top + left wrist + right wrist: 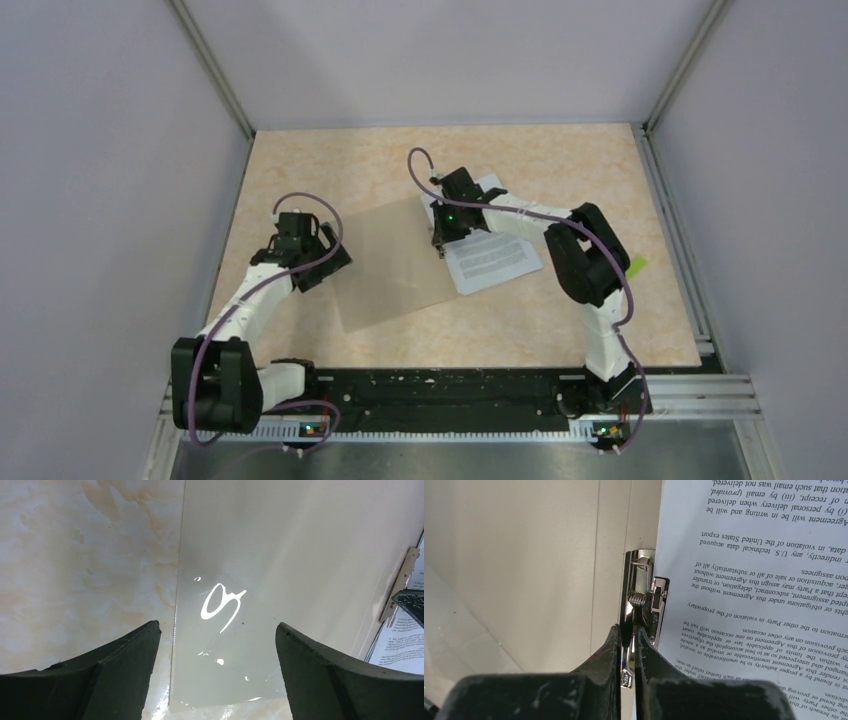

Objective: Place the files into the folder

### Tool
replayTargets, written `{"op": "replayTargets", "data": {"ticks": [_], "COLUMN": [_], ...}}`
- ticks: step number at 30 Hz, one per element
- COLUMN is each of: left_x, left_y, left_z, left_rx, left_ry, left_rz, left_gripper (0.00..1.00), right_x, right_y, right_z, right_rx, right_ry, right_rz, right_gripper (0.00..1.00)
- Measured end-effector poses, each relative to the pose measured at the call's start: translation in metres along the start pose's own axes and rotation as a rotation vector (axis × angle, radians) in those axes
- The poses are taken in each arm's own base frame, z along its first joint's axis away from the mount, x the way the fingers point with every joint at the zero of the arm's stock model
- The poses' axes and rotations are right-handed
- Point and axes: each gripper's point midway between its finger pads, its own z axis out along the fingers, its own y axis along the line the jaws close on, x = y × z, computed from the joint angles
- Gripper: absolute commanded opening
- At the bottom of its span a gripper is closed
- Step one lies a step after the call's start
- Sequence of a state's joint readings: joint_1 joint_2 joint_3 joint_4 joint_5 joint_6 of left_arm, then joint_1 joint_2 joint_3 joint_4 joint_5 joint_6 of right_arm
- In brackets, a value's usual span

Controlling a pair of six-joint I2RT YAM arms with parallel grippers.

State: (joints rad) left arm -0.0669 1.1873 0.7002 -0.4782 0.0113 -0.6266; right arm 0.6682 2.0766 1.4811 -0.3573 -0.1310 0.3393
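Your right end effector (628, 636) is pinched shut on the chrome lever of the spring clip (644, 605). The wrist view shows one finger on each side of that thin metal tab. The clip sits on the 3 o'clock edge of the folder (390, 265), which lies flat near the middle of the bench (560, 165), turned a little off square. Your left end effector (218, 627) hangs wide open and holds nothing. It is over the folder's 9 o'clock edge, with one finger above bare bench and the other above the cover.

The files (492, 258) lie at 3 o'clock of the folder as a loosely fanned stack, printed side up. Their nearest edge is right against the clip. You cannot tell from here whether that edge is already tucked under it.

Expect the sheets to be light and limp. Pushed from one edge they will probably buckle, and they are likely to slide over each other. Lying flat, they offer no lip to get a finger under, so press down and drag them, or go for a fanned corner.

The cover throws glare in the left wrist view, so treat it as slick and flexible. The folder looks light enough to skate across the bench if you pull on the clip. The lever is the only rigid hold, and it is springy and smooth enough to slip out of the fingers. Pin the cover at 9 o'clock before you lift.
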Motion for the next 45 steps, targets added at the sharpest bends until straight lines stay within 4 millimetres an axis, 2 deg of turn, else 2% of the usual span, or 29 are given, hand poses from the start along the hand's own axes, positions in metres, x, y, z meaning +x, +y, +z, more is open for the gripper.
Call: {"op": "replayTargets", "data": {"ticks": [8,15,24,34,39,45], "left_x": [-0.008,-0.014,-0.009,-0.011,-0.014,-0.028], "left_y": [0.003,-0.001,-0.022,-0.039,-0.033,-0.026], "left_z": [-0.002,-0.004,0.004,0.001,0.002,-0.004], "left_rx": [0.02,0.07,0.192,0.275,0.236,0.198], "left_ry": [0.002,0.013,0.096,0.113,0.092,0.008], "left_rz": [-0.014,-0.041,-0.087,-0.13,-0.148,-0.159], "left_gripper": [0.92,0.99,0.99,0.99,0.99,0.99], "right_x": [0.0,0.001,0.001,0.003,0.004,0.003], "right_y": [-0.006,-0.014,-0.016,-0.019,-0.02,-0.022], "right_z": [-0.007,-0.014,-0.018,-0.025,-0.026,-0.028], "right_rx": [-0.153,-0.224,-0.267,-0.287,-0.291,-0.3], "right_ry": [0.006,0.015,0.014,0.008,0.006,0.001], "right_rz": [0.099,0.163,0.202,0.236,0.245,0.262], "right_gripper": [0.0,0.0,0.0,0.0,0.0,0.0]}}
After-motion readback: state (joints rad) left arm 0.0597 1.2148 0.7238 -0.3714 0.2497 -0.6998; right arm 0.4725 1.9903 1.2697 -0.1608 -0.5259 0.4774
